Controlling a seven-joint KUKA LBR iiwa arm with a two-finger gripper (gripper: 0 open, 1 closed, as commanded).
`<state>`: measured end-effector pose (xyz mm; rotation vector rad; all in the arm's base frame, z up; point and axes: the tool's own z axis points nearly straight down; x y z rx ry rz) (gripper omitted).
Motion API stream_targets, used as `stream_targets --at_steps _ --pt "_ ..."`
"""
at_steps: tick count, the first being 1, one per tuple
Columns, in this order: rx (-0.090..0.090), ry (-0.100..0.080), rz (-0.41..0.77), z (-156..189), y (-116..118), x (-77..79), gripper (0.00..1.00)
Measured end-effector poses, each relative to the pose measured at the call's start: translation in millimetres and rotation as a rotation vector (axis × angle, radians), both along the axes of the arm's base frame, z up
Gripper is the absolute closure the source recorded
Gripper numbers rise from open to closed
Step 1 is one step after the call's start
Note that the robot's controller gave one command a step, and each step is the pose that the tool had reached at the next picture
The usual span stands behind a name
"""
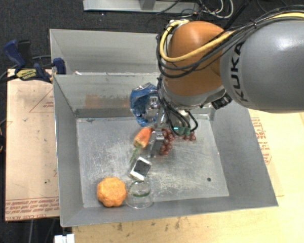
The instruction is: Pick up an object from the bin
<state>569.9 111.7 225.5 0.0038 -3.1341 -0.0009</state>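
Observation:
My gripper (155, 135) hangs below the arm's wrist over the middle of the bin. It comes down between a small orange carrot-shaped toy with a green end (141, 137) on its left and a bunch of dark red grapes (168, 140) on its right. It is close to both, and contact cannot be made out. Just below it, a small rectangular block with a dark face and white edge (140, 168) lies tilted on the floor. A crumpled blue wrapping covers the side of my gripper.
A round orange ball with a rough skin (111, 191) lies near the bin's front left corner. Beside it a clear glass-like cup (139, 194) lies at the front wall. The arm's large body covers the bin's back right part.

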Motion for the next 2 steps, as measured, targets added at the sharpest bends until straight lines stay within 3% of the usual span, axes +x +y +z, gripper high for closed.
stream_targets --at_steps 1,2 --pt "0.001 -0.008 -0.003 4.2 -0.9 1.7 1.00" --pt "0.001 -0.008 -0.004 4.2 -0.9 1.7 1.00"
